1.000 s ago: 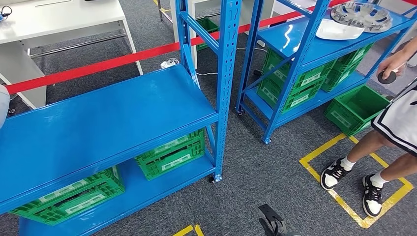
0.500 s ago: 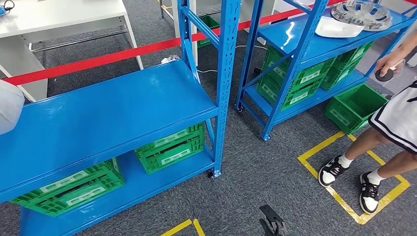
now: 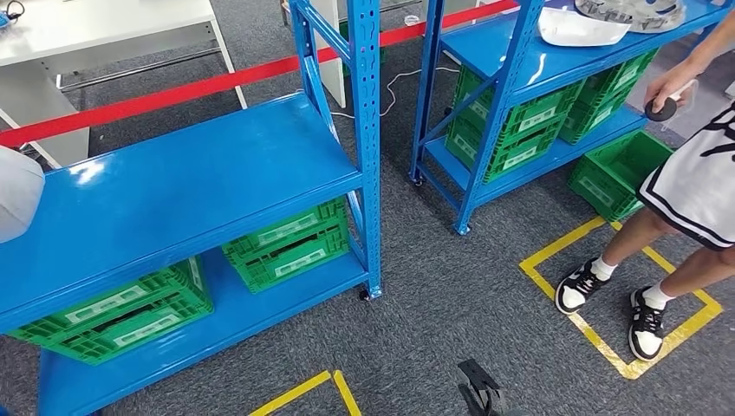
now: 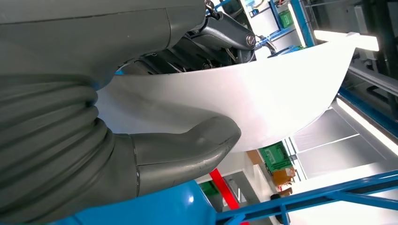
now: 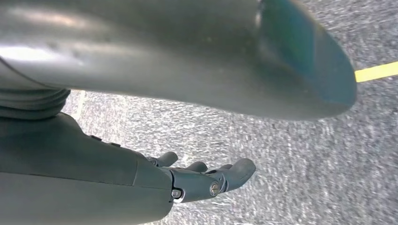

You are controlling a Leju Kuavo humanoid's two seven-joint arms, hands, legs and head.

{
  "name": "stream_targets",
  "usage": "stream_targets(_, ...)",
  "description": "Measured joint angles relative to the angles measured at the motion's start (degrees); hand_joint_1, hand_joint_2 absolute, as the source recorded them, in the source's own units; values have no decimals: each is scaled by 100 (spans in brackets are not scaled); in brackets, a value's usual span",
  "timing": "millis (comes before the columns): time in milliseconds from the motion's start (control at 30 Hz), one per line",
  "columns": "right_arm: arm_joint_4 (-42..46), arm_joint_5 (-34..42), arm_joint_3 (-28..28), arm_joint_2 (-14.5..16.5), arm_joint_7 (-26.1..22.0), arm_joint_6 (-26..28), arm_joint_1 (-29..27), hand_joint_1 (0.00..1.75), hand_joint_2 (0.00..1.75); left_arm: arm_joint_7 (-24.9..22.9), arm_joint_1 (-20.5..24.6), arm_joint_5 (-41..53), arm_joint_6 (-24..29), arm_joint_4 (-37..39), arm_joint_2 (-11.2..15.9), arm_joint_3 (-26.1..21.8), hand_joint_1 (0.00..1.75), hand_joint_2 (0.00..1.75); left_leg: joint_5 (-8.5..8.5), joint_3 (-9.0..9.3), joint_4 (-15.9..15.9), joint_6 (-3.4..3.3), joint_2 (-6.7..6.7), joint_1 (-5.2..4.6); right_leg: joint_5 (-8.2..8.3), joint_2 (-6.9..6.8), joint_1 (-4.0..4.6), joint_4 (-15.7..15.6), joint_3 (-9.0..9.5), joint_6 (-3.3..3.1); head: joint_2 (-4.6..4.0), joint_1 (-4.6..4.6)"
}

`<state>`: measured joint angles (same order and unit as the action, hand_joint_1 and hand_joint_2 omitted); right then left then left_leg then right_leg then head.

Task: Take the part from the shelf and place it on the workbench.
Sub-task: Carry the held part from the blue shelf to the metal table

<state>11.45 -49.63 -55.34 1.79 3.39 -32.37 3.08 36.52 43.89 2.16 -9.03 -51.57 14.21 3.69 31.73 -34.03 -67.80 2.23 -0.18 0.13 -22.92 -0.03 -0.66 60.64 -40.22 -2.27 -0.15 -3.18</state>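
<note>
A white curved part point(image 4: 263, 93) is held by my left hand point(image 4: 117, 140), with the thick thumb point(image 4: 192, 145) pressed against its underside and the darker fingers over its top. In the head view the same white part point(image 3: 16, 204) pokes in at the left edge, above the near blue shelf point(image 3: 199, 182). My right hand point(image 5: 206, 180) hangs over the grey carpet, its fingers stretched out and nothing in them. A white table point(image 3: 104, 26) stands at the back left, behind a red barrier tape point(image 3: 173, 91).
A second blue rack point(image 3: 555, 61) at the back right carries another white part point(image 3: 581, 28) and a silver wheel cover point(image 3: 637, 10). Green crates point(image 3: 286, 247) fill the lower shelves. A person point(image 3: 693, 182) stands at the right in a yellow floor square point(image 3: 555, 299), holding a dark round object point(image 3: 659, 110).
The whole picture has shifted, so the camera has moved. The white part is still in the head view at the left edge.
</note>
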Motion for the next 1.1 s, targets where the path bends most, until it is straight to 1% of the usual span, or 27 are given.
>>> stream_targets(33,0,1,-1,2,1,0,1,0,0,1,5,7,-2,-28,2,3,175,175,-31,291,394,-33,4,-17,56,0,3,-6,-31,22,0,-5)
stream_targets(67,0,1,-2,3,2,4,2,0,0,1,13,15,-3,-55,3,7,175,175,-28,484,695,-66,6,-37,109,1,4,-18,-41,51,0,-10)
stream_targets(100,0,1,-5,5,5,8,3,0,0,-2,30,23,-5,-74,5,10,175,175,0,578,866,-97,5,-58,165,1,-1,-39,-39,86,0,-4)
stream_targets(167,0,-1,-16,7,11,15,2,0,0,-10,62,36,-7,-81,2,14,175,175,-90,537,950,-173,3,-71,274,5,-12,-106,-31,167,0,11)
stream_targets(200,0,-2,-26,8,19,9,-1,0,0,-17,78,44,-9,-78,-5,17,175,175,-154,503,980,-223,10,-62,243,11,-15,-100,-57,197,0,20)
stream_targets(233,0,-4,-35,10,30,-1,-5,0,0,-22,86,52,-11,-77,-14,20,175,175,-235,454,1006,-274,19,-49,101,18,-17,-13,-113,221,0,14)
stream_targets(267,0,-7,-43,13,40,-14,-7,0,0,-26,92,61,-15,-76,-22,22,175,175,-323,386,1025,-313,29,-32,-152,24,-20,195,-201,237,0,10)
stream_targets(333,0,-13,-48,17,40,-36,-3,0,0,-28,97,73,-20,-78,-30,25,175,175,-485,199,1019,-346,31,-32,-749,26,-24,912,-414,263,0,-2)
stream_targets(367,0,-17,-48,17,27,-39,-1,0,0,-28,90,77,-21,-77,-30,25,175,175,-566,86,1011,-342,30,-32,-909,26,-23,1273,-474,277,0,-5)
stream_targets(400,0,-23,-48,17,9,-39,-2,0,0,-28,77,78,-22,-76,-27,25,175,175,-643,-25,999,-335,30,-32,-926,25,-23,1509,-462,287,0,-5)
stream_targets(433,0,-32,-48,17,-9,-39,-4,0,0,-28,56,78,-22,-76,-21,25,175,175,-715,-135,983,-321,30,-29,-826,25,-23,1557,-347,292,0,-5)
stream_targets(500,1,-54,-48,17,-30,-39,0,0,0,-28,2,76,-22,-90,-1,26,175,175,-830,-327,925,-278,29,-19,-600,25,-28,1064,175,293,0,-7)
stream_targets(567,2,-72,-48,17,-36,-39,15,0,0,-20,-53,67,-21,-144,46,25,175,175,-912,-465,853,-211,32,-24,-707,39,-11,305,743,255,0,-21)
stream_targets(600,2,-77,-48,17,-37,-39,17,0,0,-10,-73,57,-21,-173,73,25,175,175,-949,-498,831,-174,35,-30,-800,49,0,74,888,224,0,-27)
stream_targets(667,2,-87,-48,17,-39,-39,2,0,0,8,-107,36,-25,-207,126,24,175,175,-1035,-517,839,-102,39,-28,-812,54,16,-33,893,138,0,-32)
stream_targets(700,1,-91,-48,17,-39,-39,-3,0,0,14,-124,28,-28,-214,152,24,175,175,-1025,-534,829,-70,36,-19,-767,40,10,-44,865,96,0,-29)
stream_targets(733,1,-95,-48,17,-40,-39,-5,0,0,14,-141,24,-31,-219,179,24,175,175,-917,-574,758,-36,33,-8,-710,25,4,-53,820,50,0,-22)
stream_targets(767,0,-97,-48,17,-40,-39,-5,0,0,14,-157,22,-34,-224,204,24,175,175,-705,-642,581,-2,32,3,-644,9,-6,-62,761,12,0,-13)
stream_targets(833,0,-102,-48,17,-40,-39,-3,0,0,12,-179,22,-42,-231,237,24,175,175,-133,-815,-66,55,31,16,-518,-9,-6,-61,618,-21,0,2)
stream_targets(867,0,-106,-48,17,-40,-39,-4,0,0,13,-194,22,-46,-234,246,24,175,175,53,-876,-423,71,32,20,-451,-16,-4,-58,537,-22,0,3)
stream_targets(900,0,-109,-48,17,-40,-39,-4,0,0,13,-213,22,-50,-235,251,24,175,175,104,-876,-677,78,31,20,-383,-23,-2,-55,452,-18,0,3)
stream_targets(933,0,-111,-48,17,-40,-39,-4,0,0,13,-232,22,-52,-235,253,24,175,175,39,-800,-770,75,31,20,-316,-28,-1,-53,367,-11,0,3)
stream_targets(967,0,-112,-48,17,-40,-39,-3,0,0,13,-245,22,-53,-237,254,24,175,175,-96,-627,-663,62,31,20,-250,-31,0,-51,285,-1,0,3)
stream_targets(1000,0,-112,-48,17,-40,-38,-2,0,0,13,-251,22,-54,-247,256,24,175,175,-217,-352,-370,41,31,19,-186,-33,1,-47,216,13,0,3)
stream_targets(1033,0,-112,-48,17,-42,-39,-2,0,0,13,-252,22,-54,-267,260,24,175,175,-222,-12,52,13,31,12,-130,-32,6,-45,162,34,0,2)
stream_targets(1067,0,-112,-48,17,-42,-39,-1,0,0,16,-250,21,-56,-295,265,24,175,175,-173,285,444,-19,28,-2,-76,-31,7,-46,129,61,0,-3)
stream_targets(1100,0,-112,-48,17,-42,-38,1,0,0,19,-245,20,-56,-319,272,24,175,175,-102,481,749,-53,25,-21,-21,-31,6,-55,116,92,0,-3)
